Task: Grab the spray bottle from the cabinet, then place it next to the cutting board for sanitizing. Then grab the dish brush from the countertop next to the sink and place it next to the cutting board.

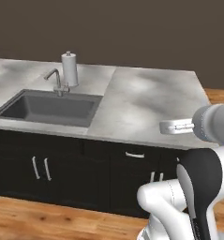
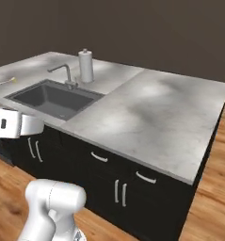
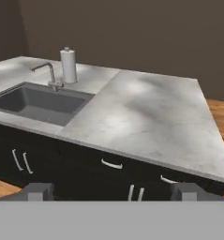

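Observation:
The grey-white marbled countertop [image 1: 146, 101] spans all three views over dark cabinet fronts. Its dark grey sink [image 1: 50, 108] lies at the left, with a curved silver faucet [image 1: 57, 80] behind it. A thin pale yellow dish brush [image 2: 5, 81] lies on the counter to the left of the sink. My gripper [image 3: 112, 191] hangs in front of the counter's near edge, well short of the sink. It is open, its fingertips [image 3: 38, 190] far apart with nothing between them. The spray bottle, the tall cabinet and the cutting board are out of view.
A white paper-towel roll [image 1: 70, 69] stands upright behind the faucet. Dark doors and drawers with silver handles [image 1: 134, 154] run under the counter. Wooden floor [image 1: 48, 220] lies in front, and a dark wall rises behind. The right half of the counter is bare stone.

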